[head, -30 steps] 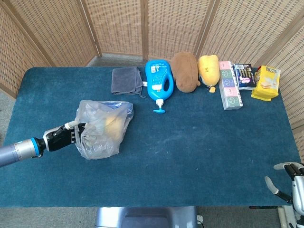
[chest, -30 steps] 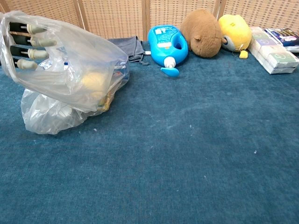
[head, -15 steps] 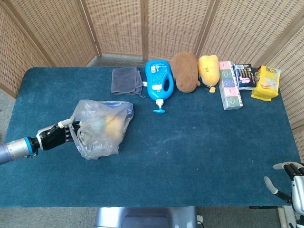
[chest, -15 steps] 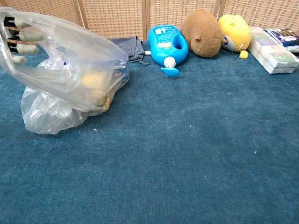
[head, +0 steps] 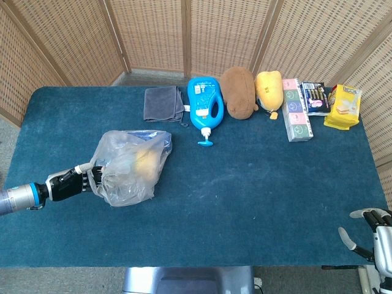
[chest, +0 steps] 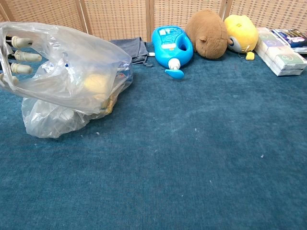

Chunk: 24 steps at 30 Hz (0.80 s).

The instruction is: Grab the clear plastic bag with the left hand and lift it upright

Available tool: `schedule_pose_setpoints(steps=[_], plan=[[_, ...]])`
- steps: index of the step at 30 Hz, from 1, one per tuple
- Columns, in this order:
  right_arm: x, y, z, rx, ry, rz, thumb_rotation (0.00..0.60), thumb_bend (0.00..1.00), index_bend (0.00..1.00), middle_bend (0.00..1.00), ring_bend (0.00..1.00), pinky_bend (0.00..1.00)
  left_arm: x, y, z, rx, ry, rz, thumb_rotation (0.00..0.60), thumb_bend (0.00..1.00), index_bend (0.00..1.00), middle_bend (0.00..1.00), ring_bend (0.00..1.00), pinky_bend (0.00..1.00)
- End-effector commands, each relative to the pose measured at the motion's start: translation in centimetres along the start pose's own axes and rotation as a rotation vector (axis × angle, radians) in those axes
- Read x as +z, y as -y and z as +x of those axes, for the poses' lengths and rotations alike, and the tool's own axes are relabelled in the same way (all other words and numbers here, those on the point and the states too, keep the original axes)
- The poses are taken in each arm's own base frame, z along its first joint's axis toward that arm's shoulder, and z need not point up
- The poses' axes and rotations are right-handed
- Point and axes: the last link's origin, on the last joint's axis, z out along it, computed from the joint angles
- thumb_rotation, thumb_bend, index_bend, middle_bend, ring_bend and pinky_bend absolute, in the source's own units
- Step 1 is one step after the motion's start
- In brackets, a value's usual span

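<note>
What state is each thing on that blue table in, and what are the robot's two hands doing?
clear plastic bag: slumped on the table, not yet upright, lumpy contents inside
left hand: fingers in the bag's open end, holding it
right hand: off the table's edge, fingers apart, holding nothing
blue bottle: lying flat, pump toward the robot
grey cloth: folded, flat
brown plush: lying down

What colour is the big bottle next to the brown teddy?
The bottle is bright blue with a blue pump on a white collar. The chest view shows it best.
</note>
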Motion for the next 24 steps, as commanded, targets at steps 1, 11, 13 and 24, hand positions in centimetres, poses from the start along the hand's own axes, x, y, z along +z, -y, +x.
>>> schedule_pose_setpoints(steps=[1, 11, 13, 24], plan=[[0.0, 0.0, 0.0, 0.000, -0.002, 0.000, 0.065, 0.32, 0.42, 0.42, 0.32, 0.22, 0.2, -0.5, 0.1, -0.035, -0.024, -0.059, 0.122, 0.31, 0.27, 0.27, 0.25, 0.30], [0.0, 0.1, 0.1, -0.002, -0.002, 0.002, 0.065, 0.32, 0.42, 0.42, 0.32, 0.22, -0.7, 0.0, 0.2, -0.004, -0.018, -0.014, 0.119, 0.31, 0.27, 0.27, 0.25, 0.30], [0.0, 0.2, 0.1, -0.001, -0.002, 0.003, 0.066, 0.32, 0.42, 0.42, 0.32, 0.22, -1.0, 0.2, 0.4, -0.002, -0.022, -0.010, 0.119, 0.31, 0.27, 0.27, 0.25, 0.30], [-0.1, 0.3, 0.1, -0.003, -0.001, 0.006, 0.065, 0.32, 0.42, 0.42, 0.32, 0.22, -1.1, 1.6, 0.6, -0.027, -0.018, 0.021, 0.120, 0.31, 0.27, 0.27, 0.25, 0.30]])
